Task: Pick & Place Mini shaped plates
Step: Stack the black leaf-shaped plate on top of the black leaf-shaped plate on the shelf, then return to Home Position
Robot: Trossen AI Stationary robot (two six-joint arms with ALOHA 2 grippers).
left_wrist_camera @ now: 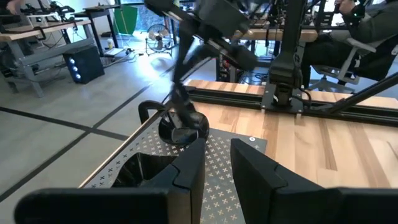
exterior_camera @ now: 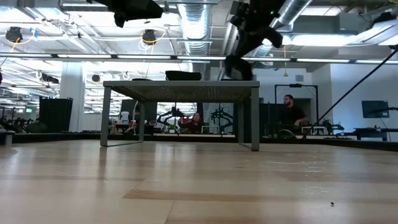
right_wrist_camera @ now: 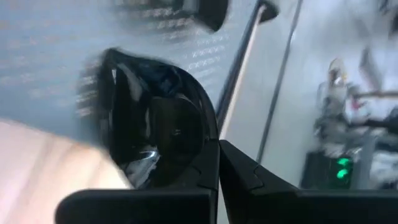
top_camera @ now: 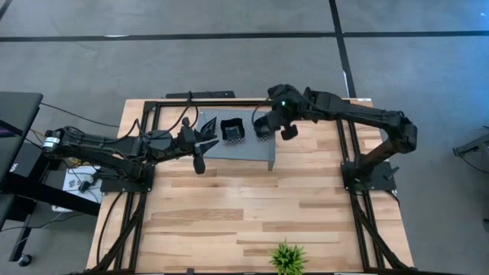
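Right gripper (right_wrist_camera: pixel 217 163), fingers pressed together, seems to me to pinch the rim of a rounded plate (right_wrist_camera: pixel 161 134) at the right end of the grey perforated stand (top_camera: pixel 256 149). From table level the plate hangs at or just above the stand's top; I cannot tell whether it is clear of it.

I read this as the placing step for this plate, with the pick already done. My next move calls for setting the plate down on the stand and letting go. The hold on that glossy rim is thin; I would then draw the empty gripper back.

A square plate (top_camera: pixel 231 130) sits near the middle of the stand. At the left end is the left gripper (left_wrist_camera: pixel 217 149), whose fingers stand apart with nothing between them.

My count: two plates I am sure of, one stand, two arms, one small green plant (top_camera: pixel 287 258) at the near edge of the wooden table (top_camera: pixel 229 214).
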